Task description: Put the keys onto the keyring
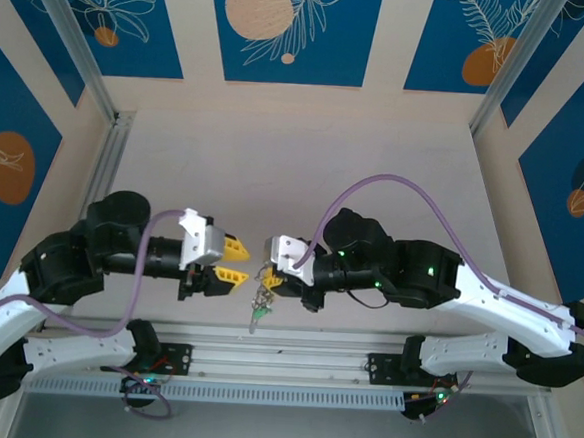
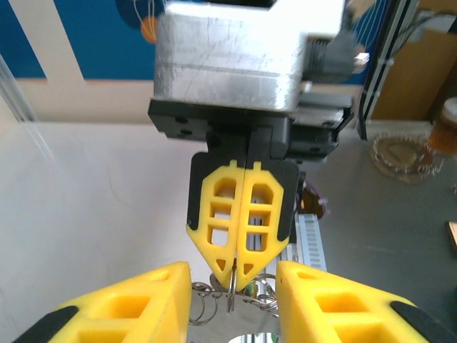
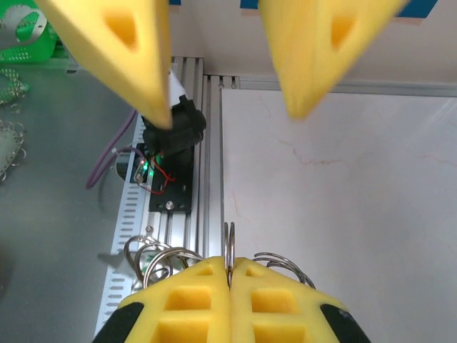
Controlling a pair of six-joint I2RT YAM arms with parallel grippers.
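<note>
My right gripper (image 1: 269, 269) is shut on the keyring (image 3: 228, 245), a thin metal ring held edge-on that sticks out from between its yellow fingertips. Several smaller silver rings (image 3: 153, 256) fan out on both sides of those fingers. The keys (image 1: 259, 299) hang in a bunch under the grip, with a green tag (image 1: 253, 324) near the bottom. Facing it tip to tip is my left gripper (image 1: 241, 263), open, its fingers (image 2: 132, 300) either side of the ring's end (image 2: 233, 287) without touching it. From the left wrist view the right gripper (image 2: 239, 280) points down the picture.
Both grippers meet above the table's near edge, over the aluminium rail (image 1: 293, 351) that carries the arm bases. The pale tabletop (image 1: 295, 169) stretches away behind them. Off the table, in the left wrist view, a wire dish (image 2: 401, 153) sits on the grey floor.
</note>
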